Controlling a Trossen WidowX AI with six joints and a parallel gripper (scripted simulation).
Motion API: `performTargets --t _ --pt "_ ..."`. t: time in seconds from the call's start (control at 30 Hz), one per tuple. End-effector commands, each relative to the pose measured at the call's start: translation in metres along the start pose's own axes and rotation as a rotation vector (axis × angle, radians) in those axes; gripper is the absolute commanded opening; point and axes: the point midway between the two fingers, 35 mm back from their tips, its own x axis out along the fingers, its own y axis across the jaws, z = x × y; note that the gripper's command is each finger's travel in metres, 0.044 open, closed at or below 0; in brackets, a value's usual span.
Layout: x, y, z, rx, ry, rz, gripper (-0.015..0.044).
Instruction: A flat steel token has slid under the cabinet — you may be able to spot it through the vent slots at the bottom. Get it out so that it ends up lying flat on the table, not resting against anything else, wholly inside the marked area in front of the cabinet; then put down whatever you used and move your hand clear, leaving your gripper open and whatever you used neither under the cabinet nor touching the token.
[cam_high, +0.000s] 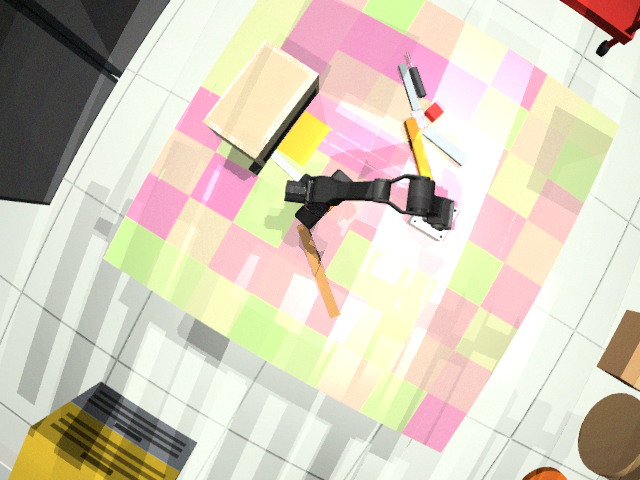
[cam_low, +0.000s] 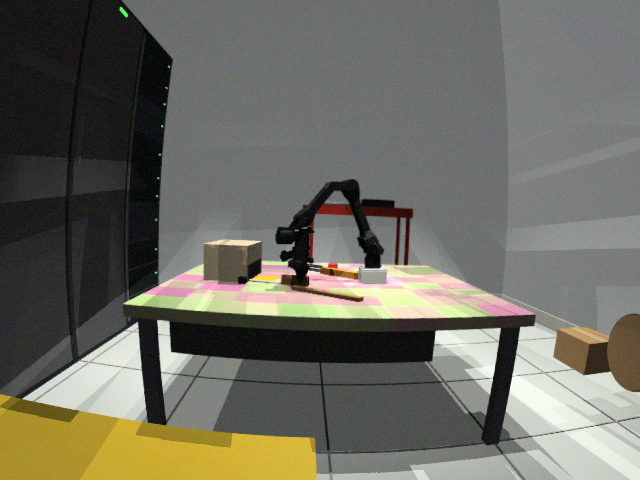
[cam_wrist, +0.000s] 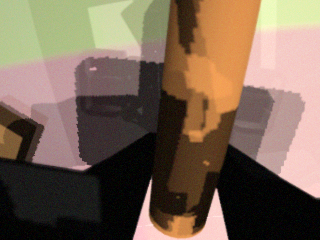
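Note:
The cabinet (cam_high: 263, 98) (cam_low: 232, 260) is a tan box with a dark front. The yellow marked area (cam_high: 305, 138) (cam_low: 266, 277) lies before it. My gripper (cam_low: 298, 280) (cam_wrist: 185, 144) is low over the table, shut on the thick orange-brown handle (cam_wrist: 210, 65) of a tool. The tool's thin pale strip (cam_high: 285, 165) runs from below the arm to the cabinet's front edge, beside the yellow area; whether its end lies under the cabinet cannot be told. The arm hides the fingers in the top view. The steel token is not visible in any view.
A loose wooden bar (cam_high: 318, 271) (cam_low: 328, 293) lies just beside the gripper. Near the arm's base lie an orange-handled tool (cam_high: 417, 147), a pale flat strip (cam_high: 445, 146), a red block (cam_high: 434, 112) and a dark-handled tool (cam_high: 416, 81).

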Motion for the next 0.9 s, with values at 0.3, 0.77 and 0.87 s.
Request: performTargets --t 0.3,0.77,0.87 --pt "-0.001 0.000 0.019 0.001 -0.006 0.001 0.0000" --pt "-0.001 0.000 0.035 0.001 -0.007 0.001 0.0000" --pt "-0.001 0.000 0.039 0.001 -0.008 0.001 0.0000"
